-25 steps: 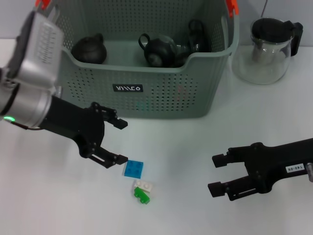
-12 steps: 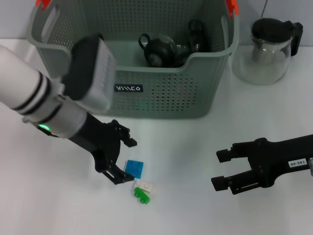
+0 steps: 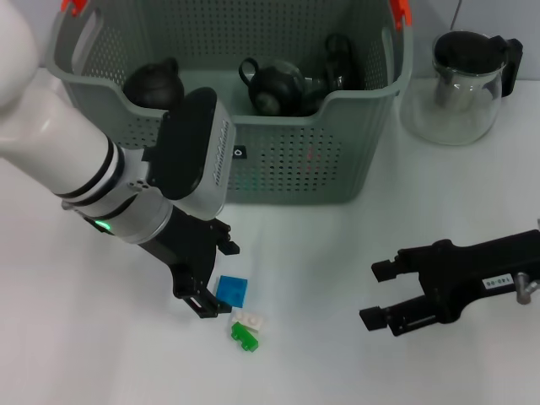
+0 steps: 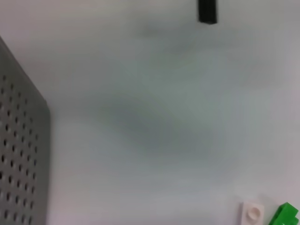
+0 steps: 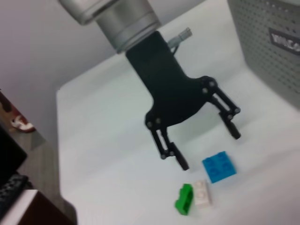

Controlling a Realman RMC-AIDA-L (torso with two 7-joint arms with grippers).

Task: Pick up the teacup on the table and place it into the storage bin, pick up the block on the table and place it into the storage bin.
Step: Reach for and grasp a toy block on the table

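Note:
A blue block (image 3: 232,290) lies on the white table in front of the storage bin (image 3: 295,160), with a small white block (image 3: 250,320) and a green block (image 3: 244,336) just beside it. My left gripper (image 3: 217,277) is open and right at the blue block, one finger on each side of its left edge, gripping nothing. The right wrist view shows the left gripper (image 5: 207,146) spread just above the blue block (image 5: 219,166). Several dark teapot-like pieces (image 3: 274,89) sit inside the bin. No teacup shows on the table. My right gripper (image 3: 378,294) is open and empty at the right.
A glass pitcher (image 3: 460,84) with a black lid stands to the right of the bin. The left wrist view shows the bin wall (image 4: 18,154), the white block (image 4: 253,212) and the green block (image 4: 286,215).
My left arm has swung in over the table and its gripper has come down and right, closer to the blue block. The right gripper has barely moved.

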